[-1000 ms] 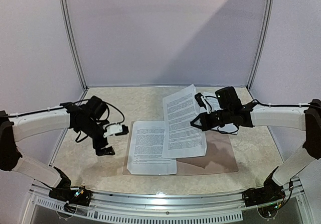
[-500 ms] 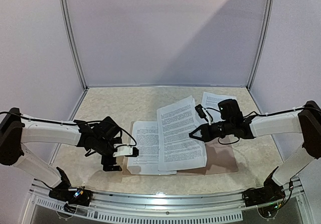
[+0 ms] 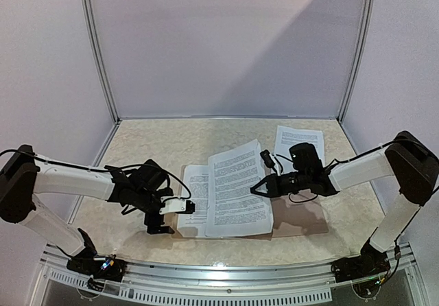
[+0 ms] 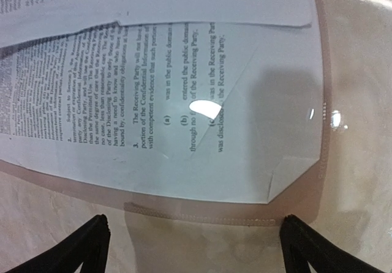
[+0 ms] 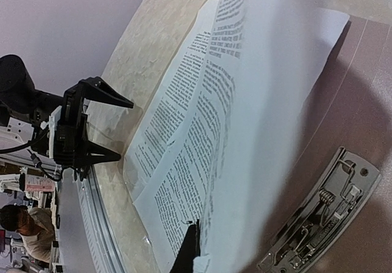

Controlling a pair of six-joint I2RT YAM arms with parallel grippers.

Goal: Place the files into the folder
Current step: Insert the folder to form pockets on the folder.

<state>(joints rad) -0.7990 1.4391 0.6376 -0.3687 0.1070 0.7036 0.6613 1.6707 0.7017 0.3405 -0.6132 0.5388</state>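
The tan-brown folder (image 3: 302, 217) lies open and flat near the table's front, its metal clip (image 5: 318, 224) showing in the right wrist view. One printed file (image 3: 194, 195) rests on the folder's left half, under a clear plastic sleeve (image 4: 318, 120). My right gripper (image 3: 256, 188) is shut on the right edge of a second file (image 3: 236, 193), holding it slanted over the first. A third file (image 3: 299, 141) lies on the table behind the right arm. My left gripper (image 3: 169, 215) stands open and low at the folder's left edge, its fingers (image 4: 92, 248) just outside the sleeve's seam, holding nothing.
Metal posts and pale walls close in the table's back and sides. A metal rail (image 3: 226, 272) runs along the near edge, with both arm bases on it.
My left gripper has dropped and moved right to the folder's left edge. My right gripper has carried its sheet left and lower, so the sheet now lies flatter over the folder.
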